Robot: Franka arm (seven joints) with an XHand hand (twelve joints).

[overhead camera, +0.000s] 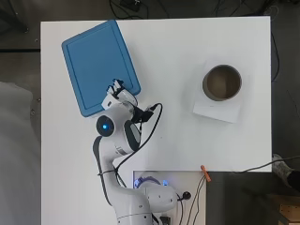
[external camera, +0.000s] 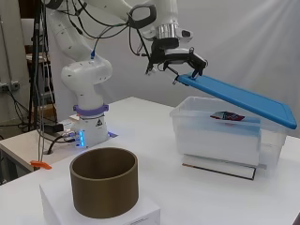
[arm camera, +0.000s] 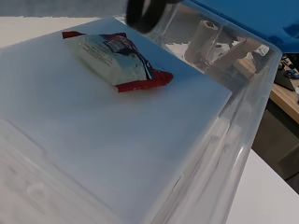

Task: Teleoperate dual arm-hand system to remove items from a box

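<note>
Snack packet (arm camera: 117, 58) with red ends is lying flat inside the clear plastic box (external camera: 225, 136), on a pale block that fills most of it. In the side view the packet (external camera: 227, 116) shows through the box wall right of centre, lower than the hand (external camera: 180, 61) and off to its right, not touching it.

The hand sits at the top middle of that frame, fingers curled over the raised left edge of the blue lid (external camera: 236, 96). That lid is tilted: high end in the hand, low end resting on the box's right rim, so the box is half uncovered.

From overhead, the lid (overhead camera: 98, 65) takes up the upper left of the white table (overhead camera: 173, 140) and hides the box, with the hand (overhead camera: 117, 91) at its lower right edge. Over on the right, 1 brown round tub (overhead camera: 222, 82) stands on a white square base (overhead camera: 218, 108), well apart from everything else.
</note>
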